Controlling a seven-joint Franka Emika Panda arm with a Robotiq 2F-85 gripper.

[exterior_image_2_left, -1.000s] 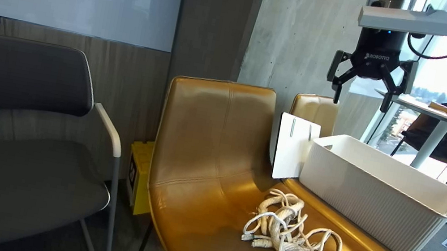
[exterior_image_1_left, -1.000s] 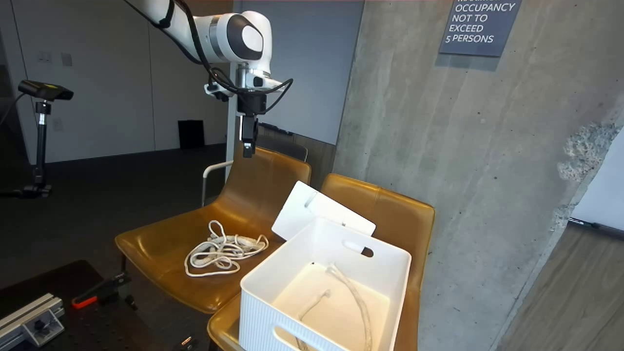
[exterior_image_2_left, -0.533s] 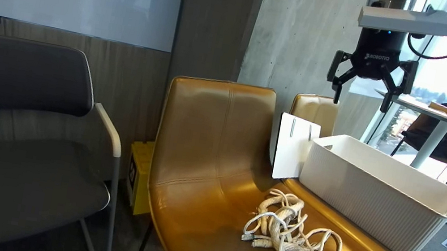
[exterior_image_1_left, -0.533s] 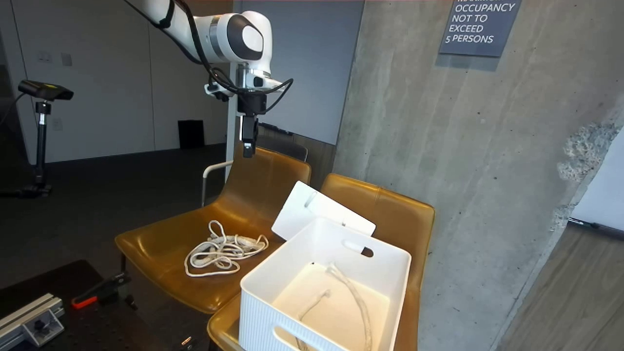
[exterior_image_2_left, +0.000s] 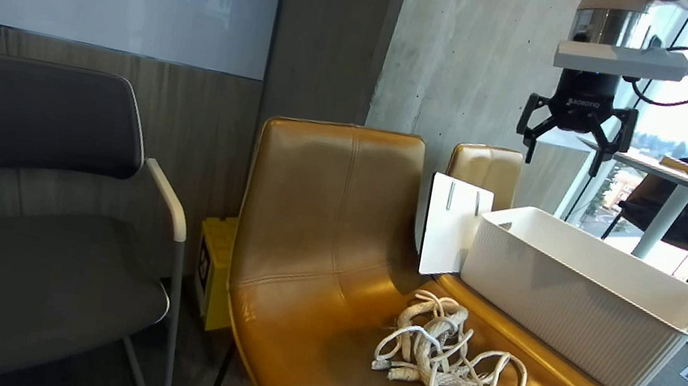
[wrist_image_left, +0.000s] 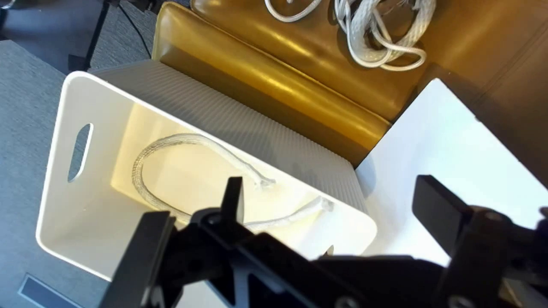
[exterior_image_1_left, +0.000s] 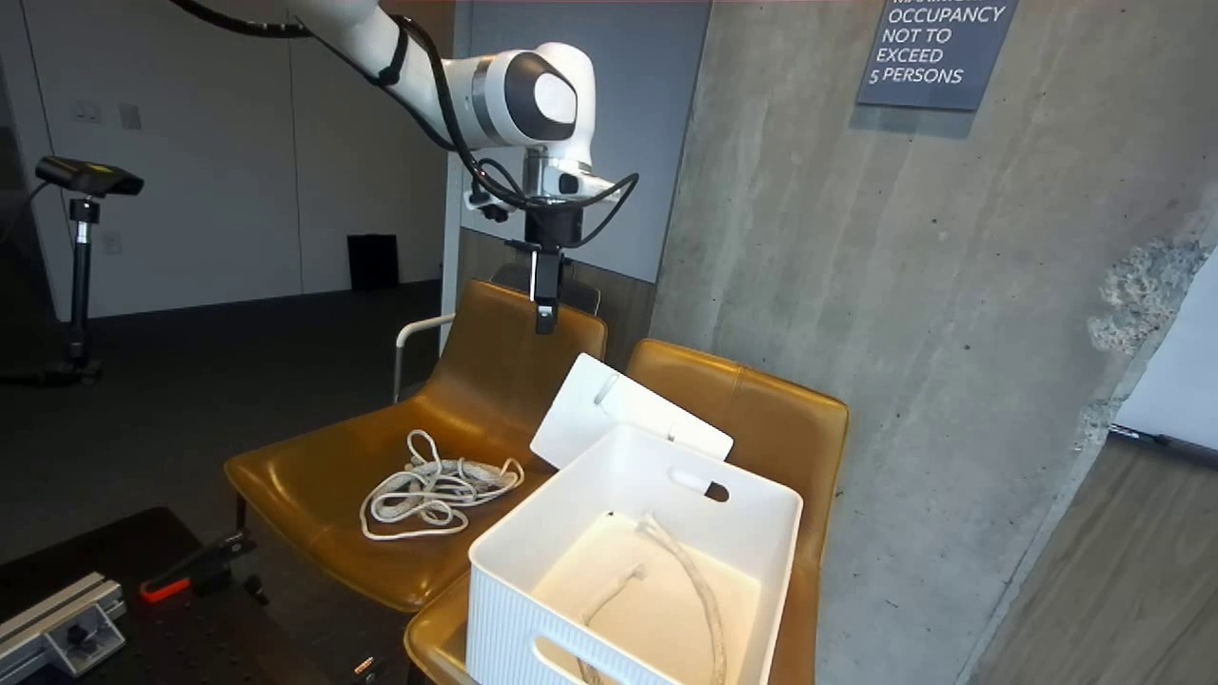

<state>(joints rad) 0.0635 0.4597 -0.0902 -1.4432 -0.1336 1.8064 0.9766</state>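
My gripper (wrist_image_left: pixel 330 192) is open, its fingers wide apart and nothing between them. In both exterior views it hangs pointing down, well above the chairs (exterior_image_1_left: pixel 333 466). Seen from the wrist, a white ribbed bin (wrist_image_left: pixel 94 222) and a flat white panel (wrist_image_left: pixel 419 124) lie beneath the jaws; the panel leans behind the bin (exterior_image_2_left: pixel 570 301) on a tan seat. Inside the bin rests a curved length of pale braided sleeve (wrist_image_left: pixel 139 171), partly covered by the left finger. A tangled white cord bundle (exterior_image_2_left: pixel 454 372) lies on the neighbouring tan seat, touched by nothing of mine.
A concrete wall (exterior_image_1_left: pixel 856 285) rises behind the chairs. At lower left are a dark table with a clamp (exterior_image_1_left: pixel 195 571) and a metal rail (exterior_image_1_left: pixel 62 623). A camera stand (exterior_image_1_left: pixel 82 266) stands farther back. A grey armchair (exterior_image_2_left: pixel 22 279) and yellow box (exterior_image_2_left: pixel 222 270) flank the tan chair.
Over the last half second the arm has travelled sideways and nearer the bin, rightward and down in an exterior view. The jaws stay wide. Cord, panel and bin have kept their places.
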